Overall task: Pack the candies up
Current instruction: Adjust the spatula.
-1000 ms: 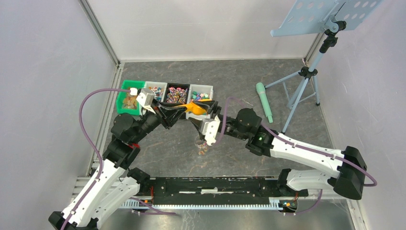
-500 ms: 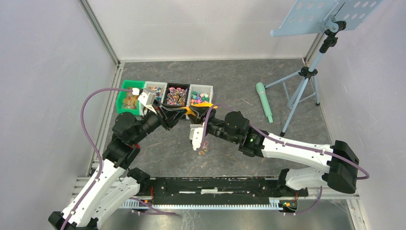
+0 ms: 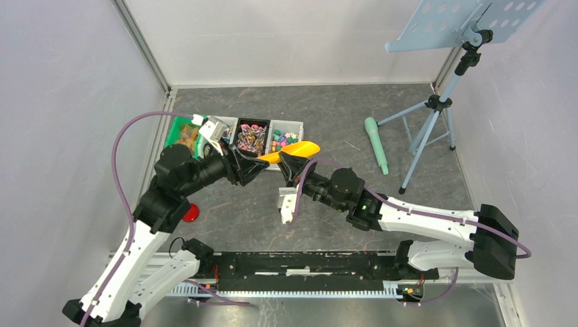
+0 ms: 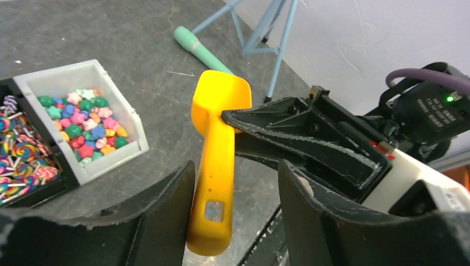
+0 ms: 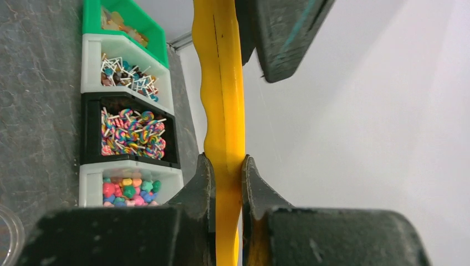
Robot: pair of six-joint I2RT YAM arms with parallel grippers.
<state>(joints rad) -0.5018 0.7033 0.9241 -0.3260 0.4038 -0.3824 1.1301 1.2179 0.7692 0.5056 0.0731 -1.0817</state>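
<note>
The orange scoop (image 3: 294, 150) hangs over the table in front of the bins, its bowl pointing right. My right gripper (image 3: 289, 165) is shut on it, both fingers pressed flat against its neck (image 5: 224, 160). My left gripper (image 4: 235, 166) is open around the handle end (image 4: 213, 216), with a clear gap on the right side. The candies fill the bins: star-shaped sweets (image 4: 83, 122) in a white bin, lollipops (image 5: 130, 133) in a black bin, ball-shaped ones (image 5: 124, 72) in another white bin.
A green bin (image 3: 183, 136) ends the row on the left. The red round lid (image 3: 191, 212) lies by the left arm. A green microphone (image 3: 376, 144) and a music stand's tripod (image 3: 429, 116) stand at the right. A clear container's rim (image 5: 6, 233) shows beside the right gripper.
The right gripper has shut on the scoop and the left gripper has opened off its handle. The left forearm shifted to the left, uncovering the red lid.
</note>
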